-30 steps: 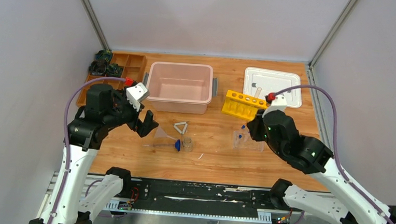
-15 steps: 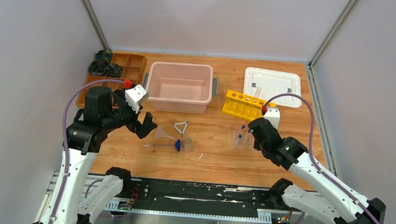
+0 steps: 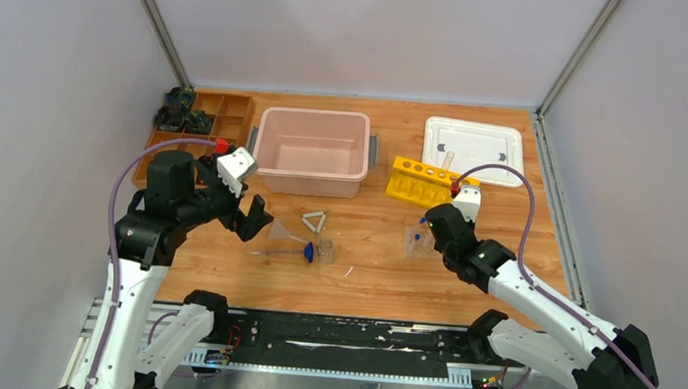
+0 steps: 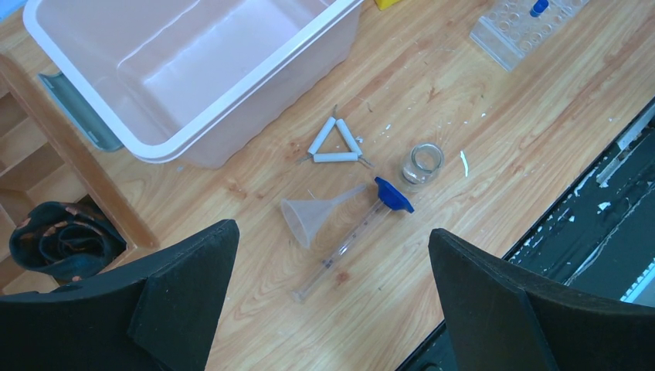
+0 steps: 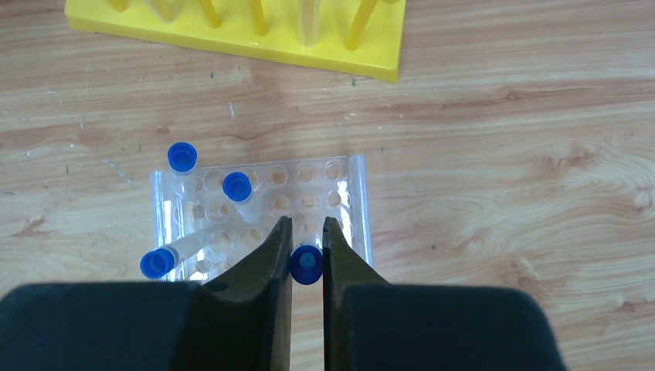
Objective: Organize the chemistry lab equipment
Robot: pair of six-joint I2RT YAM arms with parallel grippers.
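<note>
Through the right wrist camera I see the right fingers (image 5: pixel 266 263) pinched on the blue cap of a vial (image 5: pixel 307 264), over the near row of the vial tray (image 5: pixel 361 197). I cannot tell whether it sits in a hole. More vials crowd the tray's left half: an upright pair (image 5: pixel 237 186) toward the back, and a tilted one (image 5: pixel 157 263) at the near corner, just beside the finger on that side. The rack (image 5: pixel 232 39) lies just beyond the tray, apart from it, with a second tube (image 3: pixel 448 158) standing in it. A white lid (image 3: pixel 474 148) sits behind that.

On the other side, the pink bin (image 3: pixel 315 113) fills the middle back, and the wooden tray (image 3: pixel 228 115) with its dark parts sits in the far left corner. In front of the bin, on the bench (image 3: pixel 380 278), lie the triangle (image 4: pixel 334 144) and the funnel (image 4: pixel 313 219), which is on its side. The tube (image 4: pixel 340 251) lies against the funnel, and the beaker (image 4: pixel 422 164) stands upright just beside the tube's blue end.

My left arm is raised and bent, its wrist tipped down over the funnel. The left fingers (image 4: pixel 185 301) are spread wide above the bench, touching none of it. My right arm reaches low from the near right corner, wrist aimed toward the rack, fingers down at the vial tray.
</note>
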